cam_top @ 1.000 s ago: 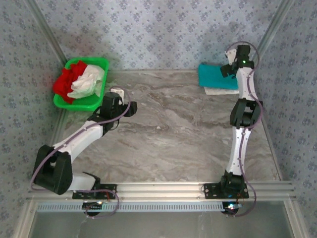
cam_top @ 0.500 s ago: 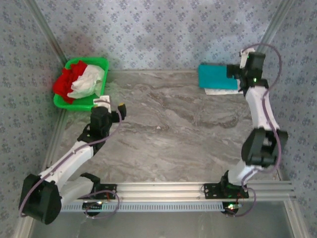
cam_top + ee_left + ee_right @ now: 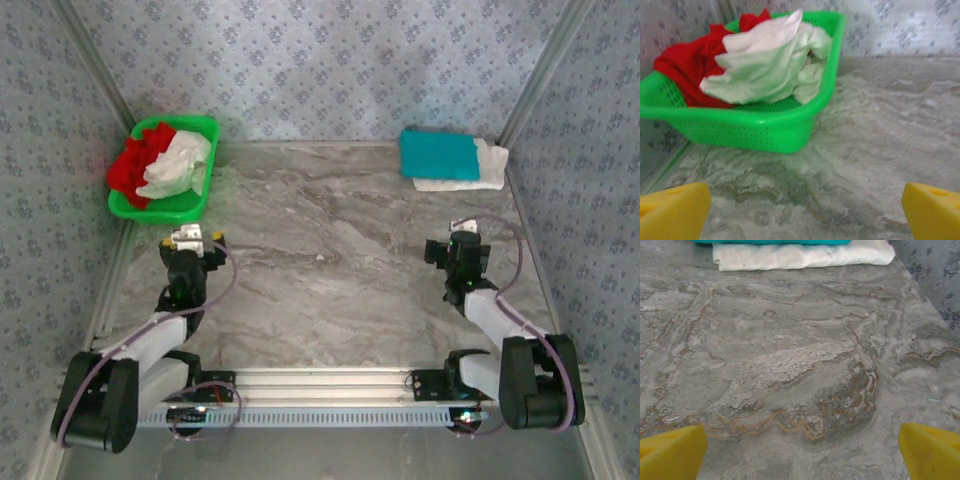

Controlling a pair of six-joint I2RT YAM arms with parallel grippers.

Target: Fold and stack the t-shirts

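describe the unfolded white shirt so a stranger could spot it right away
Look to the far-left corner of the table, where a green basket sits. The white t-shirt lies crumpled in its right half, beside a red t-shirt. Unlike the other white t-shirt, far right, it is unfolded and not under a teal t-shirt.

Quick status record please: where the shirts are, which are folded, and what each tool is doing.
stack: teal t-shirt, folded, lying on the folded white t-shirt, at the far right corner of the table
basket: green basket, far left, holding the crumpled red t-shirt and the crumpled white t-shirt
left tool: open, empty, facing the basket, apart from it
right tool: open, empty, facing the stack, well short of it
left to fold: the two shirts in the basket
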